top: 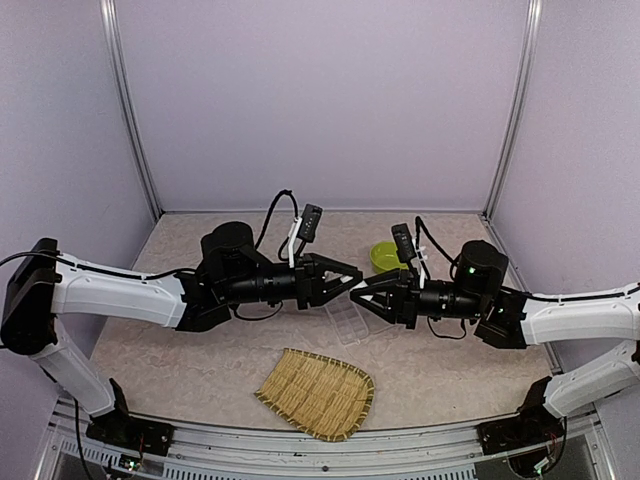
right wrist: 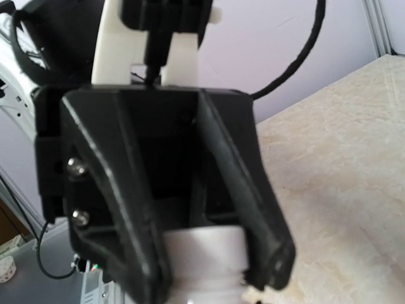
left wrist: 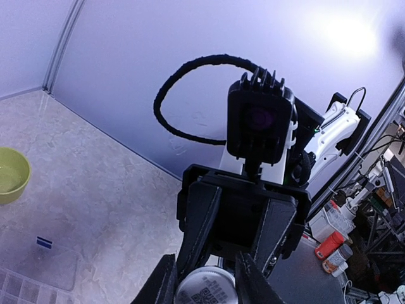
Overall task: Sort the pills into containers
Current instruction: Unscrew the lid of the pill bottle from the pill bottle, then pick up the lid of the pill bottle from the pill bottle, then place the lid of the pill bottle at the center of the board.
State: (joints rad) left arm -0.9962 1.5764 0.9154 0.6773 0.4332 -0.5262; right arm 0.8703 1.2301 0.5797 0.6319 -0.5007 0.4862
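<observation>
The left claw (left wrist: pixel 204 288) is drawn in around one end of a white bottle (right wrist: pixel 202 250), a finger pressed to each side of it. The right claw (top: pixel 366 297) meets it head-on from the other side. In the left wrist view its fingers taper onto the far end of the same bottle and seem to pinch it, though the contact itself is hidden behind the left fingers. The two arms therefore face each other tip to tip, in the air over the middle of the counter (top: pixel 200 350).

On that counter the woven bamboo tray (top: pixel 318 392) lies nearest the bases, well apart from the claws. The containers (top: pixel 347 322), a flat clear organiser box, lie flat almost straight below the meeting claws and a little toward the near side. The box's long axis runs diagonally from far-left to near-right. Neither arm is clearly nearer to it, as it lies between them. The lime-green bowl (top: pixel 383 256) stands farther back, on the right arm's side.

The bottle's own long axis lies level, along the line from claw to claw, so it is not tipped toward the box. No loose pills show anywhere. My judgement is that the coming move is a twist to open the bottle, then a tilt down over the compartments. A small blue mark (left wrist: pixel 43 241) shows on the box's lid.
</observation>
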